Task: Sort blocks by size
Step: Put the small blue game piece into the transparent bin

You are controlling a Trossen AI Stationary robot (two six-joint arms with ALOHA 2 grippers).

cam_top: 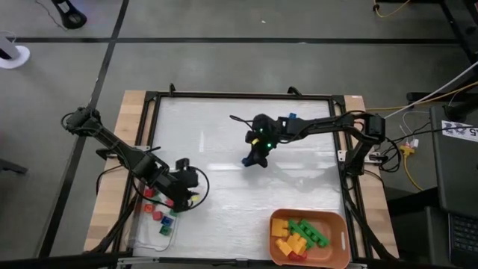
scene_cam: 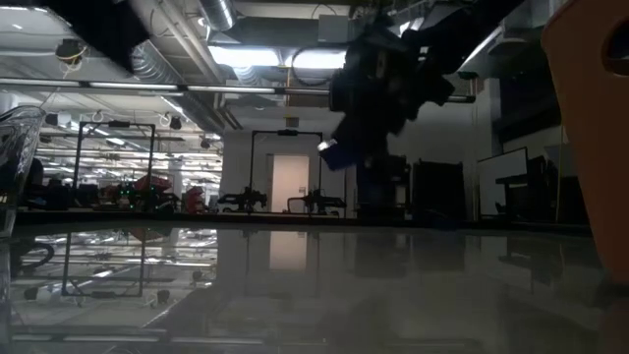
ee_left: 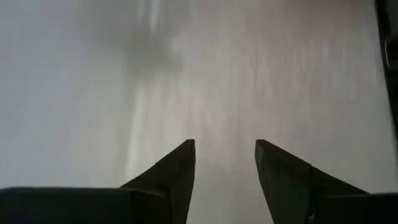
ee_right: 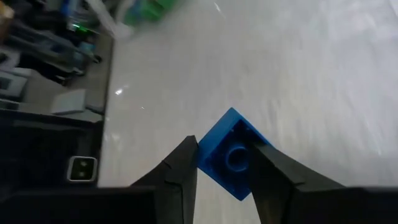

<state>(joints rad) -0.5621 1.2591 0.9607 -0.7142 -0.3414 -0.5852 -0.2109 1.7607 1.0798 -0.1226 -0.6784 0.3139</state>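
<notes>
My right gripper (cam_top: 249, 160) is over the middle of the table, shut on a small blue brick (ee_right: 231, 153), which shows lifted well above the tabletop in the low view (scene_cam: 332, 154). My left gripper (cam_top: 196, 193) is open and empty, raised over the table's near left, beside a clear tray (cam_top: 158, 224) holding small red and green cubes. An orange bowl (cam_top: 337, 224) at the near right holds longer yellow, green and red bricks. Another blue piece (cam_top: 293, 116) shows by the right arm. My right gripper pinches the small blue brick between its two fingers, on two opposite sides (ee_right: 208, 155). The brick's hollow underside faces the wrist camera. It sits tilted, a corner pointing away from the fingers, lifted clear of the table.
The white tabletop (cam_top: 224, 127) lies inside a black frame on a wooden base. The clear tray's rim shows at the left of the low view (scene_cam: 15, 157), the orange bowl's wall at its right (scene_cam: 590, 108). Cables lie past the right edge.
</notes>
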